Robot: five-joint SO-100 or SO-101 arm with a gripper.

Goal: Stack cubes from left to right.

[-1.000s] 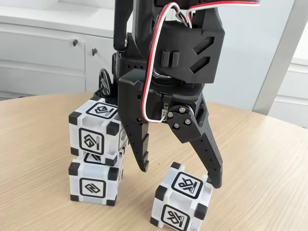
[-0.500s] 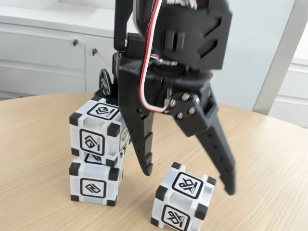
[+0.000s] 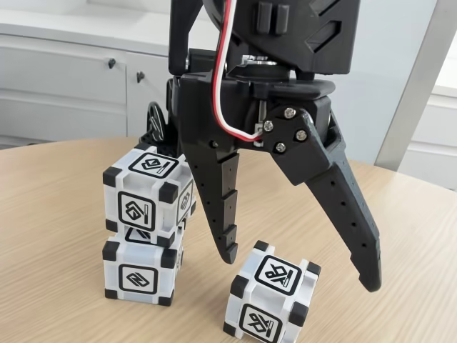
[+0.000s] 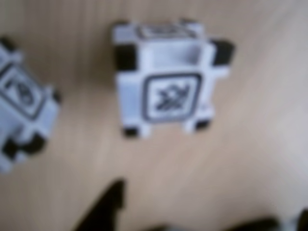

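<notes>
Three cubes sit on the table [image 3: 64,214]. In the fixed view, two are already stacked left of the gripper [image 3: 300,268]: the top cube [image 3: 148,196] rests on the bottom cube [image 3: 139,270], turned a little off square from it. The loose cube [image 3: 270,299] stands on the wood to the right of the stack, apart from it and rotated at an angle. The gripper hangs over that loose cube with its fingers spread wide and nothing between them; one fingertip is just left of the cube's upper corner, the other out past its right side. I judge the wide spread is there to straddle the cube before closing, since it is the last one to go on the stack. This view shows the stack's height and the finger spread from the side.

In the wrist view, blurred, the loose cube [image 4: 166,79] appears from above, its top glyph plain and its turn relative to the fingers clear. Part of the stack [image 4: 24,115] shows at the left edge. One dark fingertip [image 4: 108,207] enters from below, short of the cube.
</notes>
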